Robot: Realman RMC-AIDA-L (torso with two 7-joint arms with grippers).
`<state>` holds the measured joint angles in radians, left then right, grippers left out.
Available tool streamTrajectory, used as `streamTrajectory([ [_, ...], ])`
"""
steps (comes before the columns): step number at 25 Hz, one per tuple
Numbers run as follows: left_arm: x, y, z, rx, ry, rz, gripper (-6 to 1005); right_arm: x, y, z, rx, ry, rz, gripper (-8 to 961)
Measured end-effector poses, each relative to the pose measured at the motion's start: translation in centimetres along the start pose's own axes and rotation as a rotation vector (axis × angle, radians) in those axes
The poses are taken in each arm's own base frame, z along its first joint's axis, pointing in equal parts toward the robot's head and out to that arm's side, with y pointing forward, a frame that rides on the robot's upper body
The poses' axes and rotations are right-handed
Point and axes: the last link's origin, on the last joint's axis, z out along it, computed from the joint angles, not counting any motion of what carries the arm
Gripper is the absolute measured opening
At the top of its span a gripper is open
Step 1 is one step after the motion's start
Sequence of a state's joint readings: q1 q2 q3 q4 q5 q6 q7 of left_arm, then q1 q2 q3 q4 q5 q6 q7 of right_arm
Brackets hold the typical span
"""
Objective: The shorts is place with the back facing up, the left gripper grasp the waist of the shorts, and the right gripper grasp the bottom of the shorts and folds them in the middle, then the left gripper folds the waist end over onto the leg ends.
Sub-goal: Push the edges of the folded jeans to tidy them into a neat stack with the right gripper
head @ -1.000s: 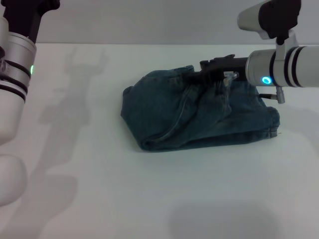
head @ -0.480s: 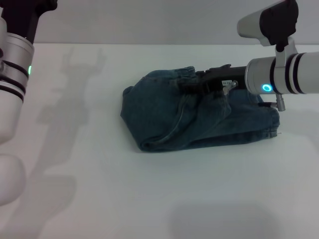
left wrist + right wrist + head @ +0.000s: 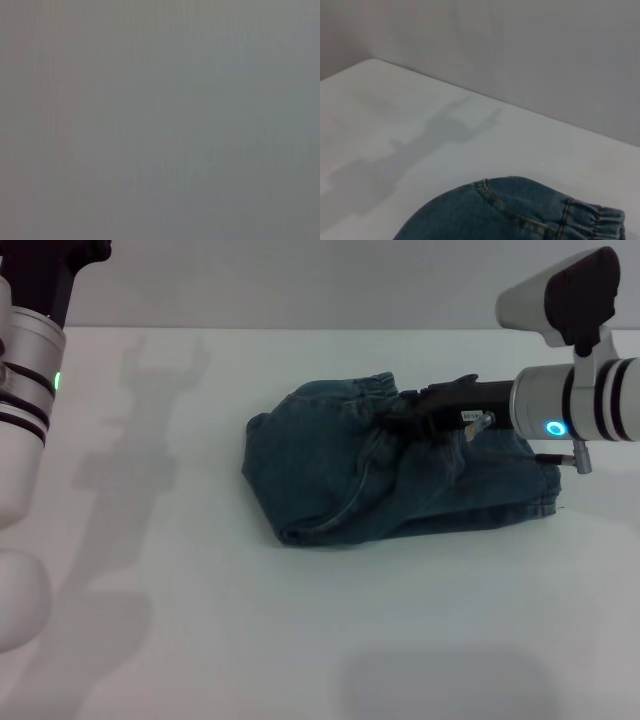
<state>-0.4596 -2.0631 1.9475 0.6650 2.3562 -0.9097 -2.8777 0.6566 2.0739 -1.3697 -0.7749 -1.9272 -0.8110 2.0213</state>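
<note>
The blue denim shorts (image 3: 350, 470) lie folded in a rumpled bundle at the middle of the white table (image 3: 300, 640). Their gathered waist (image 3: 368, 386) shows at the far edge of the bundle, and stitched hems (image 3: 545, 490) lie at its right end. My right gripper (image 3: 400, 418), on the blue-lit arm, reaches in from the right and rests low over the top of the bundle near the waist. The right wrist view shows the curved denim edge (image 3: 510, 210) and the waist ruffles (image 3: 592, 220). My left arm (image 3: 25, 390), with its green light, is raised at the far left, its gripper out of view.
A grey wall (image 3: 300, 280) stands behind the table's far edge. Arm shadows fall on the table left of the shorts (image 3: 130, 460). The left wrist view shows only a plain grey surface (image 3: 160, 120).
The right arm has drawn back toward the right, its gripper sliding over the top of the bundle. The shorts and the left arm have hardly moved.
</note>
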Motion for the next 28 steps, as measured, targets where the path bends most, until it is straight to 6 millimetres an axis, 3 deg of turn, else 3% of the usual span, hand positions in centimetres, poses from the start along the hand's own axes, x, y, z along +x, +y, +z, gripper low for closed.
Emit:
streamTrajectory([
  [4, 0.0, 0.0, 0.0, 0.001, 0.0, 0.001, 843, 0.1, 0.0, -0.2, -0.004, -0.004, -0.001, 555],
  [7, 0.0, 0.0, 0.0, 0.001, 0.0, 0.0, 843, 0.1, 0.1, -0.2, -0.005, -0.002, -0.003, 326],
  [18, 0.1, -0.1, 0.0, 0.003, 0.004, 0.001, 843, 0.4, -0.4, -0.7, 0.014, -0.016, 0.012, -1],
  [28, 0.1, -0.3, 0.0, 0.008, 0.01, 0.005, 843, -0.1, -1.8, -3.1, 0.088, -0.133, 0.036, -2],
])
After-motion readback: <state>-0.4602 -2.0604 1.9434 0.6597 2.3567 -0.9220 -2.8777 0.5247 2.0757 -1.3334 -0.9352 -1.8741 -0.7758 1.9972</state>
